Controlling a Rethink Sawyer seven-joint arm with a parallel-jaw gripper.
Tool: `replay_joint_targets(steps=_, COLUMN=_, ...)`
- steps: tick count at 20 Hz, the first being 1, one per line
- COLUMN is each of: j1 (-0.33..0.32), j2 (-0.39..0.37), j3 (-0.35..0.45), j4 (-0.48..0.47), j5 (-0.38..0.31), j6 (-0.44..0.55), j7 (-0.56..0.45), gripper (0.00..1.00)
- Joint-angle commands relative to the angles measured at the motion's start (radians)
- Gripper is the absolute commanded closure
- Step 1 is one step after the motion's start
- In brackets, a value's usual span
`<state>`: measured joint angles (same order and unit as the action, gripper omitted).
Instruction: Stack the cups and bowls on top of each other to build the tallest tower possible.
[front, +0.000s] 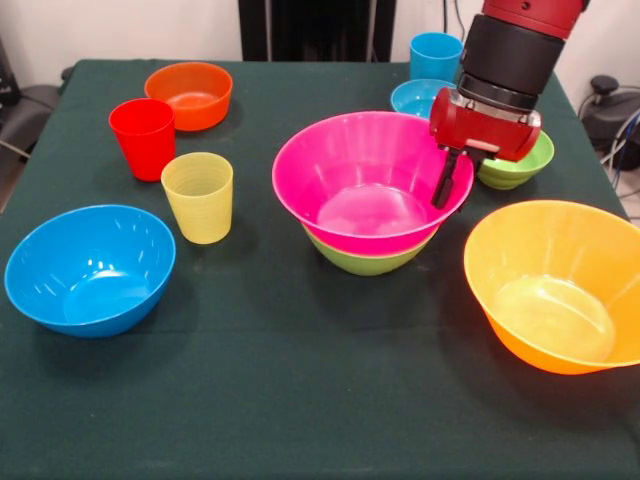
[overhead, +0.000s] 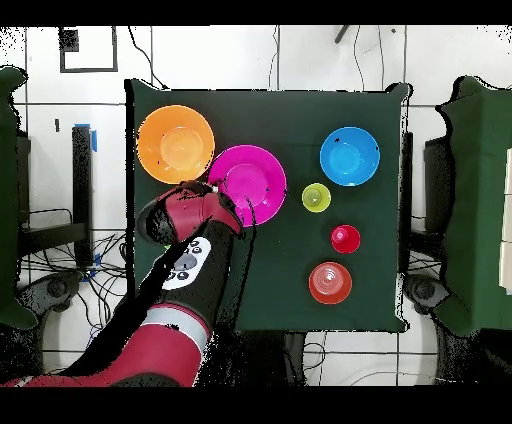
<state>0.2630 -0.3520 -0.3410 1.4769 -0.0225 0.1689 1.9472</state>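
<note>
Bowls come first: the big blue bowl (front: 88, 268) and yellow-orange bowl (front: 560, 285) sit alone up front. Mid-table, the pink bowl (front: 365, 180) rests in a green bowl (front: 368, 260), the only stack. The gripper (front: 452, 185) seems to pinch its rim. Three cups wait behind.

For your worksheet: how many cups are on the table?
3: red cup far left, yellow cup just before it, blue cup at the far edge beside the arm. None seem hidden.
</note>
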Motion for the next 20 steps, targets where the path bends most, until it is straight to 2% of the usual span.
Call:
replay_joint_targets(steps=1, j1=-0.022, j2=0.128, j3=0.098, j4=-0.022, j5=-0.1, j6=-0.06, j7=0.011, gripper=1.0)
replay_joint_targets(steps=9, j1=-0.062, j2=0.122, j3=0.131, j4=-0.059, j5=-0.163, j6=-0.047, j7=-0.034, gripper=1.0)
replay_joint_targets(steps=20, j1=-0.127, j2=0.119, j3=0.172, j4=-0.033, j5=-0.278, j6=-0.187, j7=-0.01, gripper=1.0)
